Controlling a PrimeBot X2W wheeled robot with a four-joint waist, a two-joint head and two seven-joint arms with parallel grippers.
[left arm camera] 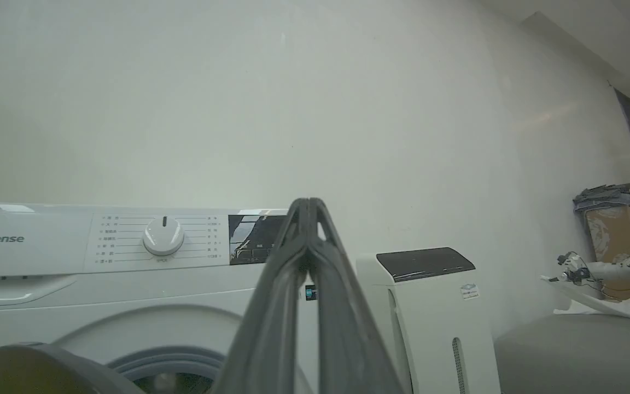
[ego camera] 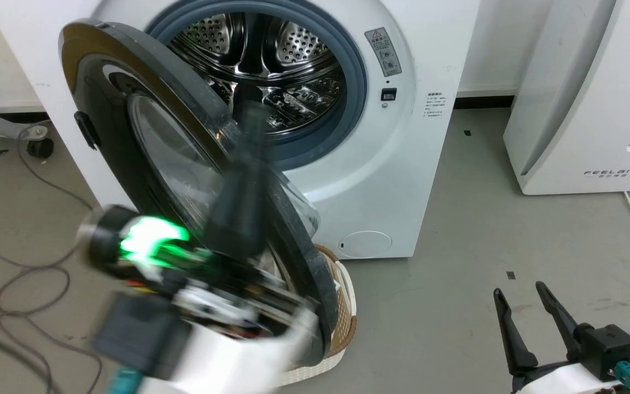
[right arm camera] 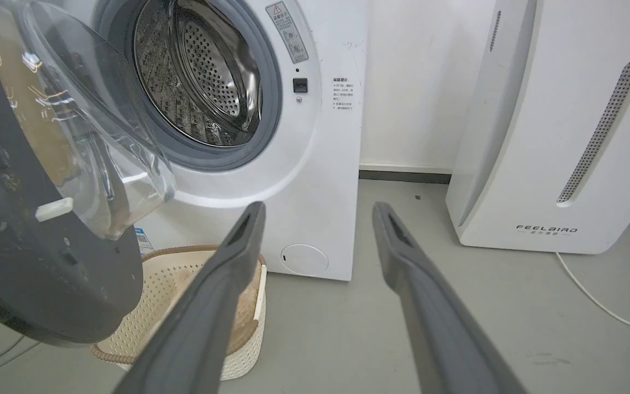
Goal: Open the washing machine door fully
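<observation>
1. Two grippers show in the head view. The left gripper (ego camera: 252, 126), blurred, rises in front of the washing machine door (ego camera: 167, 158), and the right gripper (ego camera: 518, 290) sits low at the right over the grey floor (ego camera: 457, 306).
2. The left wrist view shows the left gripper's fingers pressed together tip to tip with nothing between them. They point up past the control panel (left arm camera: 162, 238) toward the wall.
3. Blur hides whether the left gripper touches the door's rim; I cannot tell.
4. The right gripper's fingers stand spread apart, hold nothing and are well apart from the door.
5. The door hangs partly swung out on the left side of the washing machine (ego camera: 402, 164). Its edge is turned toward the head camera and its glass bowl faces the uncovered steel drum (ego camera: 260, 71).
6. A pale perforated basket (right arm camera: 156, 284) stands on the floor under the door's lower edge, just before the machine.
7. A white FEELBIRD appliance (ego camera: 583, 109) stands to the machine's right, apart from it.
</observation>
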